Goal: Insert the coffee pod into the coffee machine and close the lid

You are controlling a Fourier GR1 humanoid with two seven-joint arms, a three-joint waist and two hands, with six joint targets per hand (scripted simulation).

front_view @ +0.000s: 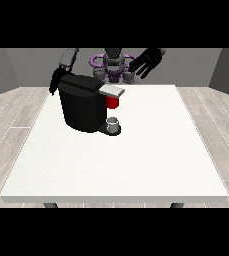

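Blk coffee machine (83, 107) w/ red part, grey lid (112, 90); white table (136, 160); blk hands.

bare room: wood floor (16, 112), grey walls (16, 67).

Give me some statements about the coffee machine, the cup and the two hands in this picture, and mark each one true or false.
1. The coffee machine stands on the white table. True.
2. A small grey cup sits at the foot of the machine, below its red part. True.
3. The hand at the view's right holds the grey cup. False: it is raised in the air with its fingers spread, far from the cup.
4. The hand at the view's left is behind the machine's upper corner. True; its fingers cannot be made out.
5. The machine lies tipped on its side. False: it stands upright.
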